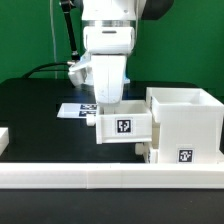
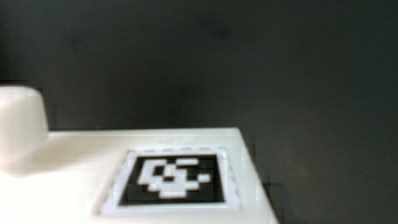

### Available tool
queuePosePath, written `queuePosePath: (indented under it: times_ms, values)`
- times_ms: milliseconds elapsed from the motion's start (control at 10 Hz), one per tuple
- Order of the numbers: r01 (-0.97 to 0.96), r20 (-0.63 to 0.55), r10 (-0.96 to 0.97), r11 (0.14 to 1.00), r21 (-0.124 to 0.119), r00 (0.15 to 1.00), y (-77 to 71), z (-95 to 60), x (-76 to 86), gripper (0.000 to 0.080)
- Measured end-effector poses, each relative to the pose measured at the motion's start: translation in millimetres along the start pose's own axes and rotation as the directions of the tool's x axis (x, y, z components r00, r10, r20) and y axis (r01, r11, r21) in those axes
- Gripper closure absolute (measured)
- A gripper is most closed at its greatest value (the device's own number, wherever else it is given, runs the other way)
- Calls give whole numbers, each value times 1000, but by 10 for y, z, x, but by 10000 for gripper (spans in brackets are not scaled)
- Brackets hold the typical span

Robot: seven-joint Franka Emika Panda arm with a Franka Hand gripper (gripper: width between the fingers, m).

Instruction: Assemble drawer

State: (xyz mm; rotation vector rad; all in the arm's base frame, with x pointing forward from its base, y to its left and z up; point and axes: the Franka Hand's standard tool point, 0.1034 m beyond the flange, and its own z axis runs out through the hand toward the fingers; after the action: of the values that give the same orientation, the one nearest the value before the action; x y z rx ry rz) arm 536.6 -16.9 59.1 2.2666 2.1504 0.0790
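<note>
One housing [image 1: 185,125], one tray [image 1: 125,125], one rail [image 1: 110,180].

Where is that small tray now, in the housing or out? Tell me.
Partly in, apparently. The small tray juts from the housing side toward the exterior view's left, under the end effector. Depth inside: cannot tell.

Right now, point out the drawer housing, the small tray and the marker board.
drawer housing [image 1: 190,125], exterior view, its front wall.
small tray [image 1: 124,126], exterior view, on the tagged front face below the arm.
marker board [image 1: 68,110], exterior view, its bare end toward the exterior view's left.
</note>
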Motion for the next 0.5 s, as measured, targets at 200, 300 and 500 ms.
queuePosePath:
  times_ms: [200,300,500]
  values:
    - [9,3,-9,1000,4,1000,-17,24,22,757]
    - [14,4,-14,1000,8,1000,-32,47,24,757]
    - [15,3,-15,1000,14,1000,-49,81,29,757]
